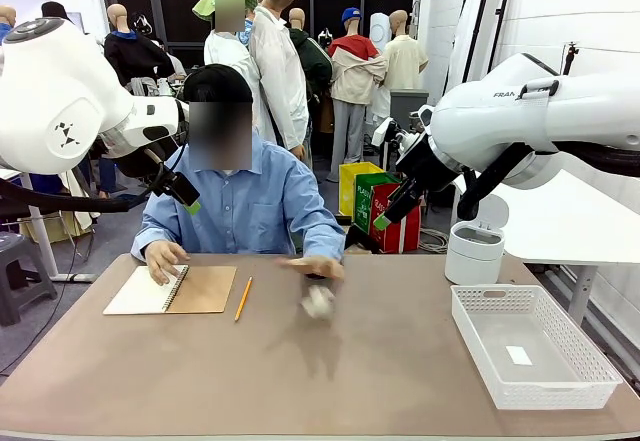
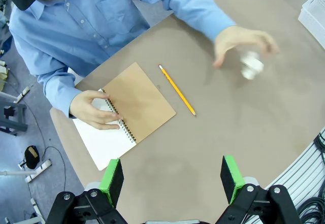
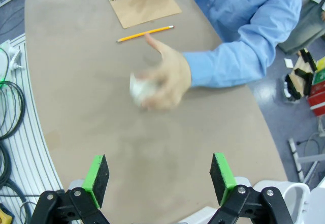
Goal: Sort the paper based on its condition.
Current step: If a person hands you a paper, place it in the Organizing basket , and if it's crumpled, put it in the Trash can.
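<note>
Front view: crumpled paper (image 1: pixel 318 302), blurred, is in the air over mid-table just below the person's hand (image 1: pixel 313 267), right of the pencil (image 1: pixel 243 298) and notebook (image 1: pixel 205 289). Left gripper (image 2: pixel 171 179) and right gripper (image 3: pixel 160 179) hang above the near table, jaws wide apart, holding nothing. Risk: the light ball may roll when pinched, or a descending arm may meet the hand. The basket (image 1: pixel 600 366) stands well to the right.

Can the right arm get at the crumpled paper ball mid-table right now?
Probably not yet. The person's hand is right by the crumpled paper and blurred. Nothing else lies between it and the right gripper, whose jaws stand open above the table.
</note>
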